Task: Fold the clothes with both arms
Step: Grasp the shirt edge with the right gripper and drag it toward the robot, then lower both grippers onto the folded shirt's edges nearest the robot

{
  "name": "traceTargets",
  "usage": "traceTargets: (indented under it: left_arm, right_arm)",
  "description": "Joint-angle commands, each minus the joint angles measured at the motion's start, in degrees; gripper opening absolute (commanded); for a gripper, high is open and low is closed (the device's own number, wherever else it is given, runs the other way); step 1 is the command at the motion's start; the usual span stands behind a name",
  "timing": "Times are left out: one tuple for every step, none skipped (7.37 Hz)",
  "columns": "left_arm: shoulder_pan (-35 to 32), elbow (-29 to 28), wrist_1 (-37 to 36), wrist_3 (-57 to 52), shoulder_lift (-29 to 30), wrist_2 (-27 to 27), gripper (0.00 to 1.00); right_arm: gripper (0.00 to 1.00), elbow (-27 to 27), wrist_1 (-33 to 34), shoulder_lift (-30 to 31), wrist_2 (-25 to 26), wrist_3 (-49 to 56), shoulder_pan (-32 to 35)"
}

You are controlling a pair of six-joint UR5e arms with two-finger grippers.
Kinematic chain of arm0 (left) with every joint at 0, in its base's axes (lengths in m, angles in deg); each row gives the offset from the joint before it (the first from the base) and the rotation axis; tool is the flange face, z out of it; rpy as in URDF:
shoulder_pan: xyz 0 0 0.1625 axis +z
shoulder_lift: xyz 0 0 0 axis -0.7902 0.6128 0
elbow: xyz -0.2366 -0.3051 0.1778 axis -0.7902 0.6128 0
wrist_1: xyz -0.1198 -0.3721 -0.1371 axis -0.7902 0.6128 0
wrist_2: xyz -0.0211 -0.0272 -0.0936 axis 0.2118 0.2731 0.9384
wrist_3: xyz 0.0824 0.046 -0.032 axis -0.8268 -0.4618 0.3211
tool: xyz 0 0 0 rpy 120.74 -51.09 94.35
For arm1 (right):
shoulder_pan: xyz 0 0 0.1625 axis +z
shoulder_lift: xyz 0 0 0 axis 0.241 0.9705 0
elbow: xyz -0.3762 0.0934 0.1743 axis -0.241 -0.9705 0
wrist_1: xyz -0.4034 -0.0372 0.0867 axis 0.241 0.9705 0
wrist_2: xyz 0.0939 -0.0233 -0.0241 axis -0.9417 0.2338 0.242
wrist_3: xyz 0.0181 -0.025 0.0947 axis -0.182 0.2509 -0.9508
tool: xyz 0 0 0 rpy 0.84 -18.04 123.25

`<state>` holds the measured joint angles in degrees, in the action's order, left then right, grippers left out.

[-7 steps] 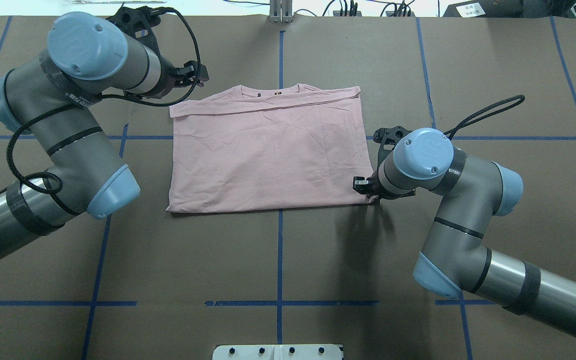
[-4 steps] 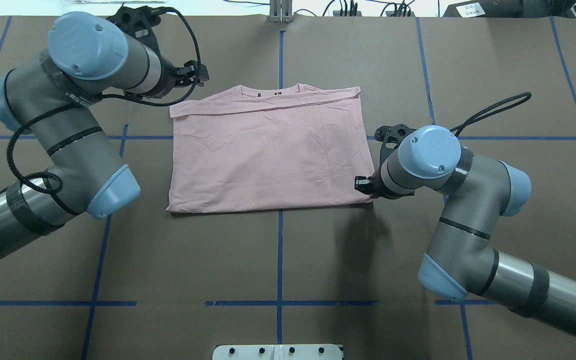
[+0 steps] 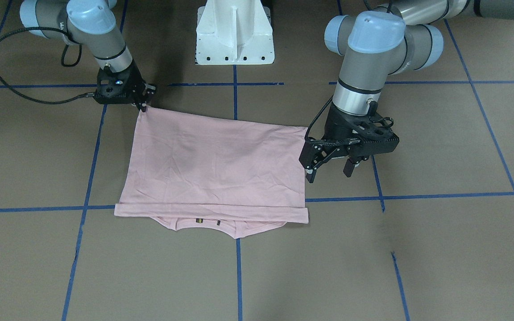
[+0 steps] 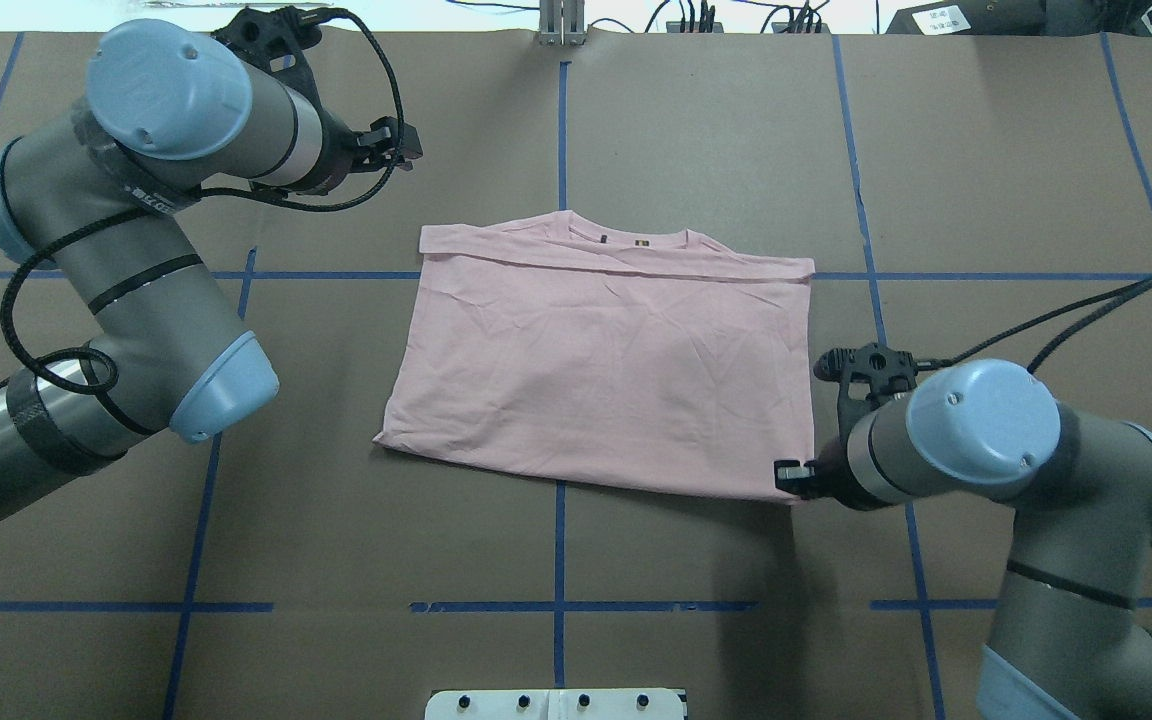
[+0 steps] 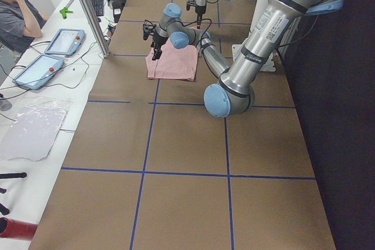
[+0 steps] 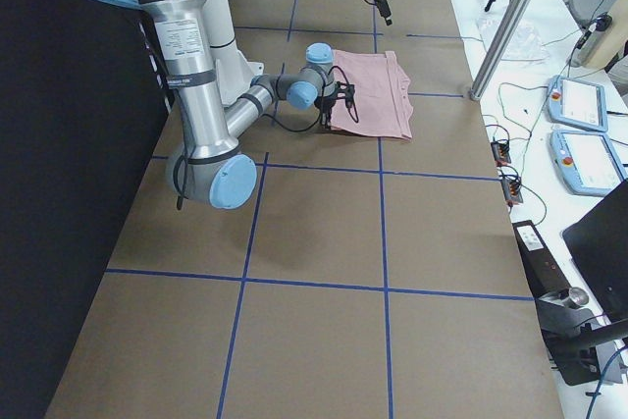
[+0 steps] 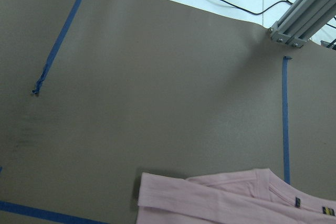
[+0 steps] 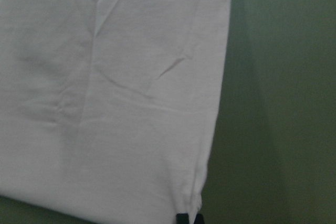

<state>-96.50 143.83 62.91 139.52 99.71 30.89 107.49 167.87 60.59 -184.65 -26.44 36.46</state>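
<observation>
The pale pink T-shirt [image 4: 606, 370] lies flat, plain back up, collar at the far side and a folded band along the top edge. It lies slightly askew. My right gripper [image 4: 793, 477] is shut on its near right corner; the front view [image 3: 143, 106] and right wrist view [image 8: 189, 217] show the pinch on the cloth [image 8: 105, 103]. My left gripper [image 4: 398, 148] is open and empty, off the shirt's far left corner. In the front view it [image 3: 329, 170] hangs beside the shirt [image 3: 212, 165]. The left wrist view shows only the shirt's corner [image 7: 220, 205].
The brown table cover carries a grid of blue tape lines [image 4: 559, 500]. The white pedestal base [image 3: 234, 33] stands at the robot's side. An aluminium post [image 4: 561, 22] and cables sit at the far edge. An operator [image 5: 14, 4] and tablets [image 5: 64, 40] are beyond it.
My right gripper has pulled the shirt's corner to the right and toward the robot, so the whole shirt slid that way and turned a little. My left gripper has stayed almost still.
</observation>
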Motion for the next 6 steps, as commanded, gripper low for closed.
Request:
traceTargets:
  left_arm:
    - [1.0,2.2,-0.1,1.7,-1.3,-0.2,1.00]
    - [1.8,3.7,-0.1,2.0,-2.3,-0.3,1.00]
    - [2.1,3.8,-0.1,2.1,-2.4,-0.3,1.00]
    - [2.8,3.8,-0.1,2.2,-2.4,-0.2,1.00]
    - [3.4,3.9,-0.2,2.2,-2.4,0.2,1.00]
    - [4.9,4.6,-1.6,2.5,-2.4,2.2,1.00]
  right_arm:
    - [0.00,7.7,0.8,5.7,-1.8,-2.9,-11.6]
    - [0.00,8.3,0.8,5.5,-0.8,-9.5,-18.1]
    - [0.75,8.4,0.8,5.5,-0.1,-12.1,-20.6]
    - [1.00,9.0,0.7,5.4,1.2,-12.4,-21.3]
    - [1.00,9.7,0.6,5.1,2.7,-12.4,-20.4]
    - [1.00,10.9,0.4,4.9,2.8,-12.4,-16.3]
